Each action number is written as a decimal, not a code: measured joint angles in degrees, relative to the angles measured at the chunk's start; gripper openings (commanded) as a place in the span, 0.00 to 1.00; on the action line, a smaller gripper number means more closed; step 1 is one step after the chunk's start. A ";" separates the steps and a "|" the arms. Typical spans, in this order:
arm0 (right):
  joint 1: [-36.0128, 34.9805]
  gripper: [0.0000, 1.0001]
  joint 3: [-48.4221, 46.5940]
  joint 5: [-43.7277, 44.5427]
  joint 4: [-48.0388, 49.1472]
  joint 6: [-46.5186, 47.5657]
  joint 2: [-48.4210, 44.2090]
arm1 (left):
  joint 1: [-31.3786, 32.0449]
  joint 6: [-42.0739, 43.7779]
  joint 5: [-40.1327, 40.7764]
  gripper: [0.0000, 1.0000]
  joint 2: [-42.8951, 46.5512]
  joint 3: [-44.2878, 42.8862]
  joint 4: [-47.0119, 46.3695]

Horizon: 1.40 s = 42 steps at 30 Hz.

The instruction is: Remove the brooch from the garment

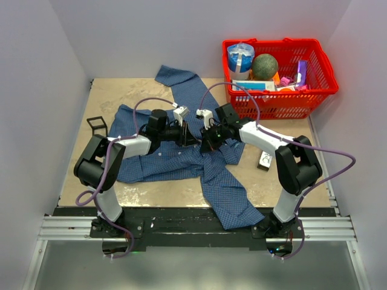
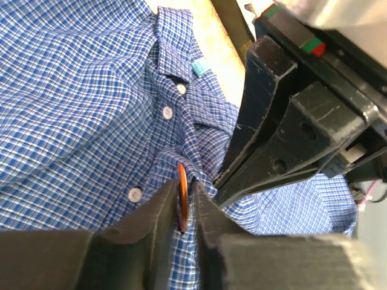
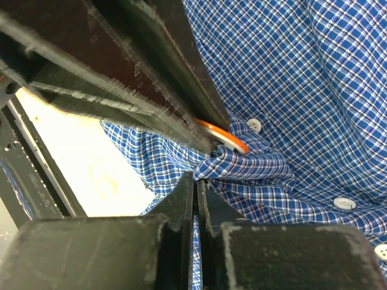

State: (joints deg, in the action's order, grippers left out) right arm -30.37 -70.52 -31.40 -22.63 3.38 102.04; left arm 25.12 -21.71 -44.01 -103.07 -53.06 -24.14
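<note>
The blue checked shirt (image 1: 181,158) lies spread on the table. Both grippers meet over its middle. In the left wrist view my left gripper (image 2: 182,202) is shut on the orange-brown brooch (image 2: 181,196), seen edge-on between the fingers, with a fold of shirt (image 2: 91,109) pinched beside it. In the right wrist view my right gripper (image 3: 195,184) is shut on a fold of the shirt (image 3: 290,78) just below the brooch (image 3: 227,135), whose orange rim shows under the left gripper's fingers (image 3: 151,78). In the top view the left gripper (image 1: 187,134) and right gripper (image 1: 205,138) nearly touch; the brooch is hidden there.
A red basket (image 1: 279,96) full of items stands at the back right. A small pale box (image 1: 264,159) lies right of the shirt. A black clip-like object (image 1: 97,125) sits at the left edge. White shirt buttons (image 2: 167,112) run near the grip.
</note>
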 measured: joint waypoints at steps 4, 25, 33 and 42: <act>0.00 0.00 -0.13 -0.11 0.02 -0.35 0.02 | 0.00 1.01 0.79 0.04 0.00 -0.11 0.61; 0.44 0.00 -0.72 3.87 -0.57 1.18 0.79 | -1.86 4.90 -0.11 0.00 -0.02 -1.09 4.92; 0.72 0.00 -1.05 5.01 -0.66 2.05 0.87 | -2.69 3.72 -3.78 0.00 -0.02 -1.09 3.19; 1.29 0.46 -1.53 4.15 -1.38 3.34 1.18 | -2.97 0.66 -8.59 0.00 -0.13 -1.05 0.39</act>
State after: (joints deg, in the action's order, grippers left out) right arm -29.08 -72.05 -27.24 -24.01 6.72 103.22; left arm 22.15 -21.06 -52.60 -103.20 -54.11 -23.75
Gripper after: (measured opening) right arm 0.270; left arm 0.083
